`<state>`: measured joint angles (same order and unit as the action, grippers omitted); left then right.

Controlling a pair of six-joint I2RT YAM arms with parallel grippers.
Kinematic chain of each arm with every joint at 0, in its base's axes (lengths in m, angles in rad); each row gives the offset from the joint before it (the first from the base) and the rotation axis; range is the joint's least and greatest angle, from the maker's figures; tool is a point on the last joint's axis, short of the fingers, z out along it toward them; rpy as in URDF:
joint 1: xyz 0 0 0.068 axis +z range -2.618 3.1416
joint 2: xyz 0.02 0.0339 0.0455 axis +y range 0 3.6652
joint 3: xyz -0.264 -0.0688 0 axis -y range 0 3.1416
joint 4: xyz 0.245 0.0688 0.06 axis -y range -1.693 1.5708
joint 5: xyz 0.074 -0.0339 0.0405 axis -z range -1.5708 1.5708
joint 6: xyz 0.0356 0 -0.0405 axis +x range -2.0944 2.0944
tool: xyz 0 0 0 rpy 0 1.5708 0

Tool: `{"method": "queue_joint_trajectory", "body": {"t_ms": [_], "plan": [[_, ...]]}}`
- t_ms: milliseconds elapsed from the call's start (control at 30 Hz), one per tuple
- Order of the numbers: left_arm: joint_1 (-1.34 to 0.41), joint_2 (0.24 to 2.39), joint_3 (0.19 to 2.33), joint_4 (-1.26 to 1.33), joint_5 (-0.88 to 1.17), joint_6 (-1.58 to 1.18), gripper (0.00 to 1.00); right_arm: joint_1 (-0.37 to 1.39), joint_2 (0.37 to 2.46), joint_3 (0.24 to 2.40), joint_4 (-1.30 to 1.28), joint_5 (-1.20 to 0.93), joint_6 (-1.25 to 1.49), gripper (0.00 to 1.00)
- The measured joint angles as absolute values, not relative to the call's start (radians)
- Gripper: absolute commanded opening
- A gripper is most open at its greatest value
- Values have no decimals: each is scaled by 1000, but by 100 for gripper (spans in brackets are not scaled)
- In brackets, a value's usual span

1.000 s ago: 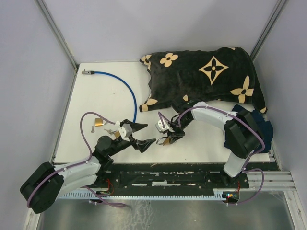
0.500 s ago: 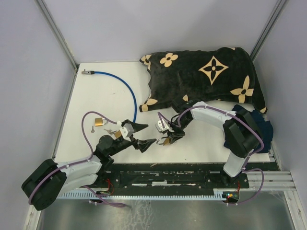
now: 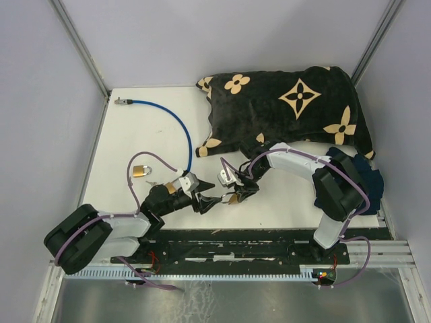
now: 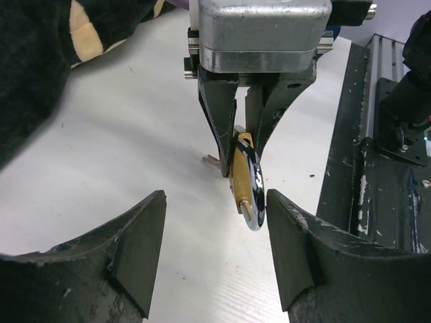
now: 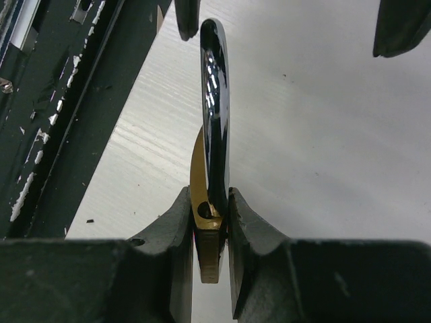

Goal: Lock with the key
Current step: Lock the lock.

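Brass padlock (image 4: pixel 242 173) pinched in our right tool (image 5: pixel 210 202), we have the spread, empty left tool (image 4: pixel 214 210) facing it; next, we reckon, it must close squarely to brace the lock.

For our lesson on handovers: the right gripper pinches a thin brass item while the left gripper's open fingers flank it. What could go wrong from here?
1. The right gripper pinches the brass item by one end only, edge-on; a push from the left gripper might twist it loose.
2. The item sits much nearer one of the left fingers, so closing would likely knock it sideways before gripping.
3. Loose, it would drop onto the table.
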<state>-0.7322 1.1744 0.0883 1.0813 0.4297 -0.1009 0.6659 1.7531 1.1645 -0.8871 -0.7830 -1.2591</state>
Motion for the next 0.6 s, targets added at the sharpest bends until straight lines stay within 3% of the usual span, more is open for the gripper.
{"method": "queue_joint_trajectory", "body": {"t_ms": [400, 600], "plan": [[-762, 1267, 113, 1133, 424, -131, 57, 667, 1774, 1171, -832, -762, -1177, 2], [-762, 1282, 116, 1127, 419, -125, 37, 679, 1792, 1170, -802, -742, -1145, 2]]}}
